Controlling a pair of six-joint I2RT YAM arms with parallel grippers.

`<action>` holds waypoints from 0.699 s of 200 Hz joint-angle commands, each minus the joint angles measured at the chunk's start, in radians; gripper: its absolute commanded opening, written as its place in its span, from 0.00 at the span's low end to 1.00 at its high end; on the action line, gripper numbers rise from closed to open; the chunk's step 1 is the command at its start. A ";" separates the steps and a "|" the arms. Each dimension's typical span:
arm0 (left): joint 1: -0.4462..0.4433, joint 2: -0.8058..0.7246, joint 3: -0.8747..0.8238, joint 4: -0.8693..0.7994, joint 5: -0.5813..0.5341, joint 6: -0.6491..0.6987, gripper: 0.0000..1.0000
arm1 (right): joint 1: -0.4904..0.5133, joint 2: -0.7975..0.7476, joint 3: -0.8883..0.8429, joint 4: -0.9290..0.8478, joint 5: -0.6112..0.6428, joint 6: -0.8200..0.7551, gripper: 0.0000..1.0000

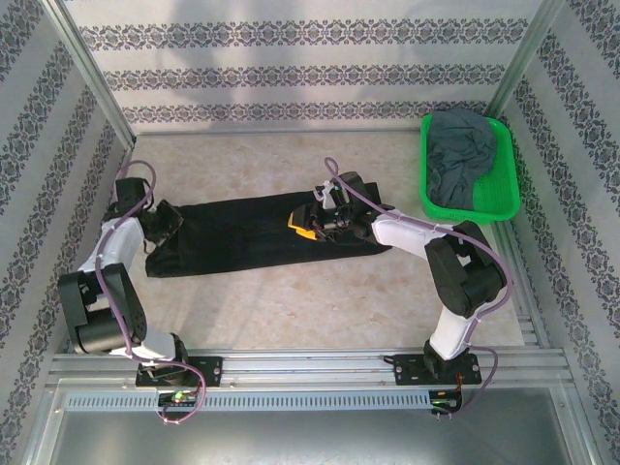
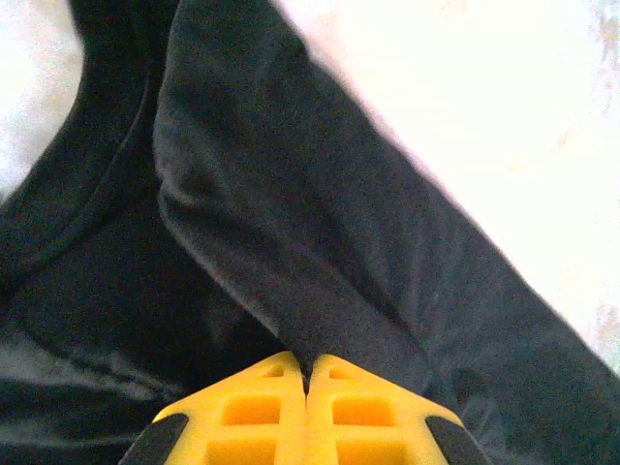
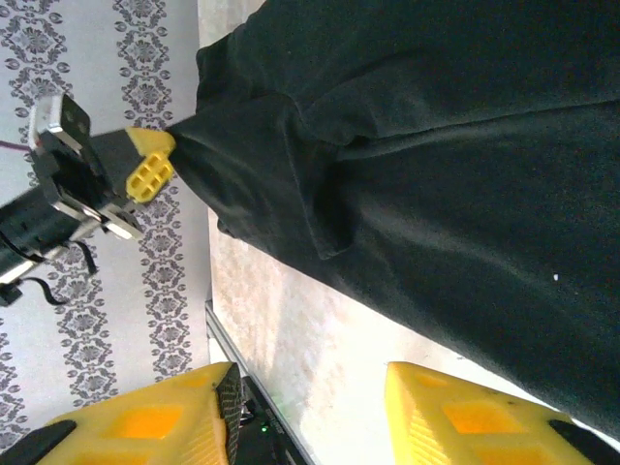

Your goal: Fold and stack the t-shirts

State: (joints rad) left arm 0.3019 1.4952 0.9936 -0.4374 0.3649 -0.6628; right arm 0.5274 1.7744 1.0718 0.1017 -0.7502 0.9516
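Observation:
The black t-shirt lies as a long, narrow band across the middle of the table. My left gripper sits at the band's left end. In the left wrist view its yellow fingers are shut on a pinched ridge of the black t-shirt. My right gripper hovers over the band's right part, open. The right wrist view shows bare table between my right gripper's tips, and the black t-shirt beyond them. The grey t-shirt is heaped in the green basket.
The basket stands at the table's far right corner. Patterned walls close in the left, back and right sides. A metal rail runs along the near edge at the arm bases. Bare tabletop stretches between the shirt and the rail.

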 commanded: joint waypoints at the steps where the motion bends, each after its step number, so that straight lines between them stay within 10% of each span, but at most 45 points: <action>1: 0.000 0.091 0.089 -0.083 -0.033 0.016 0.00 | -0.009 -0.006 0.018 0.016 -0.023 0.007 0.44; 52: 0.002 0.299 0.247 -0.189 -0.124 0.091 0.00 | -0.024 -0.033 -0.004 -0.008 -0.005 -0.005 0.44; 81: -0.001 0.354 0.302 -0.205 -0.232 0.122 0.31 | -0.048 -0.058 -0.013 -0.050 0.030 -0.031 0.43; 140: -0.099 0.084 0.156 -0.194 -0.323 -0.028 0.40 | -0.204 0.029 0.176 -0.460 0.301 -0.198 0.30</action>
State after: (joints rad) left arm 0.2588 1.7245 1.2411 -0.6022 0.0593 -0.5880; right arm 0.3908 1.7466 1.1366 -0.1581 -0.6029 0.8471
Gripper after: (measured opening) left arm 0.419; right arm 0.326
